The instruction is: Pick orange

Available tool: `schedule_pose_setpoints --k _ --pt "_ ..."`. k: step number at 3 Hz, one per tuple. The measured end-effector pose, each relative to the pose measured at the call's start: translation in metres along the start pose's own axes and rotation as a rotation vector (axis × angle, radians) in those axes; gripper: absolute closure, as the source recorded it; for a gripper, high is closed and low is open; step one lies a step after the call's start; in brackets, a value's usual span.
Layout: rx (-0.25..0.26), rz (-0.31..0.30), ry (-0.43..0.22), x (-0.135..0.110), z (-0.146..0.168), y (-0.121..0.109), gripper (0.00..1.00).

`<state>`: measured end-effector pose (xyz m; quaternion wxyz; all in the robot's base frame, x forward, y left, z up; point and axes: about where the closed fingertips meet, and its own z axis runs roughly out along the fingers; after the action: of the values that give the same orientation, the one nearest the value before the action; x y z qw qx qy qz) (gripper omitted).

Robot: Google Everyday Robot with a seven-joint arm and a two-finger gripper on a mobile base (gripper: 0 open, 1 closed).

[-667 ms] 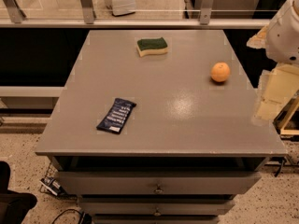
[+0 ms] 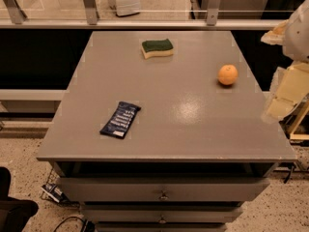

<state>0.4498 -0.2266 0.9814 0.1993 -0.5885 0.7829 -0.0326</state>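
The orange point(image 2: 227, 75) is a small round fruit on the right side of the grey table point(image 2: 193, 134), near its right edge. It sits alone and upright on the surface. My gripper point(image 2: 284, 94) is a cream-coloured piece at the right edge of the view. It hangs beside the table's right edge, to the right of the orange and a little nearer the front, apart from it. The white arm point(image 2: 297, 30) rises above it at the upper right. Nothing is held that I can see.
A green-and-yellow sponge point(image 2: 157, 48) lies at the back middle of the table. A dark blue snack packet point(image 2: 120, 120) lies at the front left. Drawers point(image 2: 164, 192) sit under the tabletop. A rail with posts point(image 2: 89, 4) runs behind the table.
The gripper has barely shifted at the table's right edge. The orange, sponge and packet have not moved.
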Motion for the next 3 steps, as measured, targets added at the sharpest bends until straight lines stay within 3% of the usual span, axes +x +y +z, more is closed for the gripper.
schedule_pose_setpoints --k 2,3 --pt "0.165 0.204 -0.366 0.019 0.012 -0.067 0.00" --pt "0.198 0.308 -0.555 0.014 0.030 -0.092 0.00"
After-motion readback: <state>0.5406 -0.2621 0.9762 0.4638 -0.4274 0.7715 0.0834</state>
